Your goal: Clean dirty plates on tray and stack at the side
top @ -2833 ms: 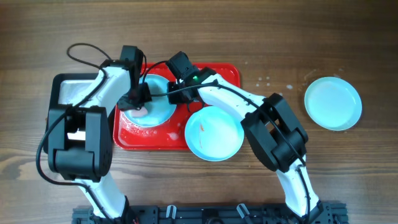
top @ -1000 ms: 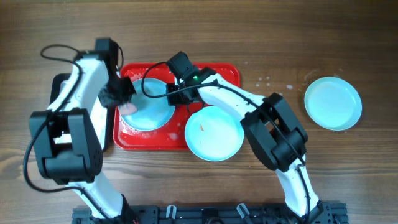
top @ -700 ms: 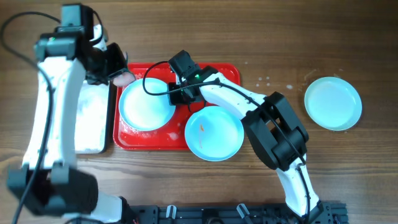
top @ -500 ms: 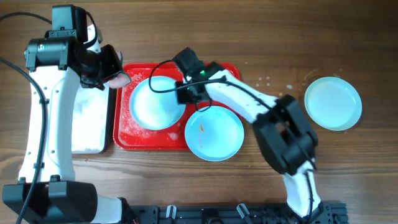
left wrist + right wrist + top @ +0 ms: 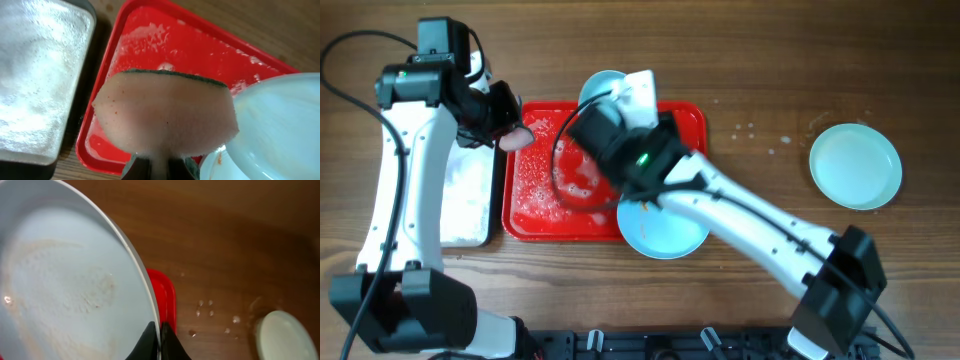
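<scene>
The red tray [image 5: 535, 185], smeared with white foam, lies at centre left. My right gripper [image 5: 613, 103] is raised high over the tray's far edge, shut on the rim of a pale turquoise plate [image 5: 597, 85]. In the right wrist view the fingers [image 5: 160, 341] pinch that plate [image 5: 65, 290], which shows a faint foam smear. My left gripper [image 5: 508, 130] is shut on a pink sponge [image 5: 515, 138] above the tray's far left corner; the sponge [image 5: 165, 115] fills the left wrist view. A second plate [image 5: 665, 235] with an orange speck lies at the tray's front right, partly hidden by my right arm.
A third plate [image 5: 855, 165] lies alone on the wood at the far right. A black-rimmed silvery metal tray [image 5: 460, 195] with foamy water lies left of the red tray. Water drops [image 5: 750, 130] dot the table right of the red tray.
My right arm has lifted the plate off the red tray, up and toward the far edge. My left gripper with the sponge has stayed near the tray's far left corner.
</scene>
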Available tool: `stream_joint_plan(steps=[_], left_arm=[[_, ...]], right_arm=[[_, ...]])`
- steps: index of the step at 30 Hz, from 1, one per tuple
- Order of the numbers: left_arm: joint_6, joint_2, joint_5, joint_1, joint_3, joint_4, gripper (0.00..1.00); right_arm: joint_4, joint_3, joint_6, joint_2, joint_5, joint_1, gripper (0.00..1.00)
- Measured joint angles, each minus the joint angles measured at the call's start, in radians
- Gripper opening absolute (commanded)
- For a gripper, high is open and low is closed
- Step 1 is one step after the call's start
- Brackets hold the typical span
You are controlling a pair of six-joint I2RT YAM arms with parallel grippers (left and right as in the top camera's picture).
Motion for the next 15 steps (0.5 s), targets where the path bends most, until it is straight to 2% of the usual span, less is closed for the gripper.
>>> stream_joint_plan(steps=[5, 9, 15], left_arm=[[0.000, 0.013, 0.000, 0.000, -0.054, 0.035, 0.04], [0.000, 0.013, 0.000, 0.000, -0.071, 0.043, 0.04], [0.000, 0.014, 0.000, 0.000, -0.071, 0.050, 0.04]], right_arm=[[0.088, -0.103, 0.052, 0.001, 0.274, 0.112, 0.04], [0.154, -0.184, 0.061, 0.008, 0.376, 0.118, 0.04], [0.272, -0.195, 0.041, 0.036, 0.433, 0.118, 0.04]])
